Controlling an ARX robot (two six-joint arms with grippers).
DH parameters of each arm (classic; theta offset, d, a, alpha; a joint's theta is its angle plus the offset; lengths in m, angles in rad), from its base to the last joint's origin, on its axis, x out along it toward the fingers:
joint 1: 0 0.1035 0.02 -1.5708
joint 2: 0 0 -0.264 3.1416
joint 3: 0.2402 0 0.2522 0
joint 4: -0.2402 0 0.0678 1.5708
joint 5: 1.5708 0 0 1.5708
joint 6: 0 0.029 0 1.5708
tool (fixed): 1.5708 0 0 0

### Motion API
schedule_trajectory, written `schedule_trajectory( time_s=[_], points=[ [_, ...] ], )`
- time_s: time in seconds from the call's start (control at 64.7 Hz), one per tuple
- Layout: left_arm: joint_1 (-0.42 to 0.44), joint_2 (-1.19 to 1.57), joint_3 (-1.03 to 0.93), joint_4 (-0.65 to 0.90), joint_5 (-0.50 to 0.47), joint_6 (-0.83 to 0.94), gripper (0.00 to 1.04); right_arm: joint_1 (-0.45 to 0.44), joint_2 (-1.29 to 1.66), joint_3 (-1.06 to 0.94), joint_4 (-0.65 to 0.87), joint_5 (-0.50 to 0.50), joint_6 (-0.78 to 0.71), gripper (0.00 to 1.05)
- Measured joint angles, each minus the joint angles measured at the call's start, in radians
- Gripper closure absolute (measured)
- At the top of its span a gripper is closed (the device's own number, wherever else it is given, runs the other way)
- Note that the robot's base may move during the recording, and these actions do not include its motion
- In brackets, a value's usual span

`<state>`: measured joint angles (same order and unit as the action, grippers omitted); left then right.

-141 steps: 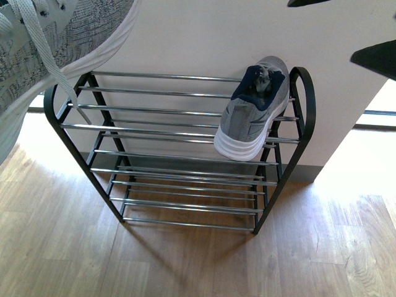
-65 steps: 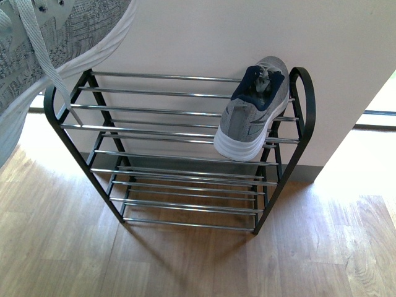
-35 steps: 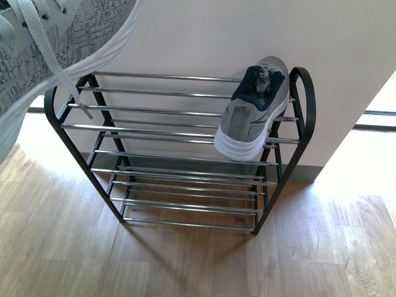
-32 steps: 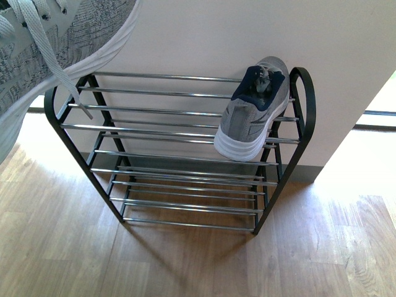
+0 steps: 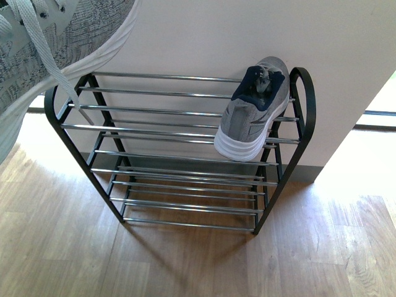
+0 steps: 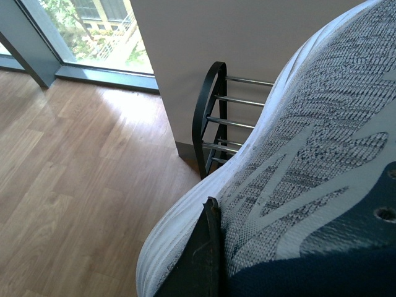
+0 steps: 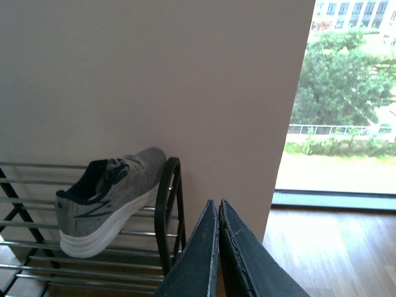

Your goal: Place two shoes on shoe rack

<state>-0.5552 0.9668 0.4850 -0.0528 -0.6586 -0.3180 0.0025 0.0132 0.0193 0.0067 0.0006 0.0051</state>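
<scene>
**One shoe up, one in the air**

One shoe is home. The first shoe (image 5: 250,114) sits on the top rods of the rack (image 5: 311,102), at the right end, just beside the arch. Its heel faces us and its toe points at the wall. It lies across the rods that way, so I think it will not slip through.

The second shoe (image 5: 55,43) hangs high by the left end of the rack, apart from it, with a lace dangling. The left gripper (image 6: 213,235) has it pinched at the side, and one dark finger (image 6: 207,266) presses on the knit. That tight grip keeps it from dropping.

The right gripper (image 7: 218,207) is pressed together with nothing in it. It is held back from the rack, likely to keep out of the way.

No shoe lies on the left part of the top rods, so that looks like the spot for the second shoe.
</scene>
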Motion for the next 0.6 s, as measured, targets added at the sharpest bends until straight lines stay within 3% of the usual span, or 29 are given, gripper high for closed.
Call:
schedule_trajectory(
  time_s=[0.355,0.51,0.603],
  points=[
    [0.000,0.000,0.000,0.000,0.001,0.000,1.03,0.000,-0.007,0.000,-0.005,0.001,0.000,1.03],
    [0.001,0.024,0.007,-0.016,-0.034,-0.053,1.03,0.000,-0.007,0.000,-0.005,0.001,-0.002,0.75],
    [0.055,0.162,0.065,0.003,0.058,-0.150,1.03,0.000,-0.008,0.000,-0.005,0.001,-0.002,0.53]
  ],
)
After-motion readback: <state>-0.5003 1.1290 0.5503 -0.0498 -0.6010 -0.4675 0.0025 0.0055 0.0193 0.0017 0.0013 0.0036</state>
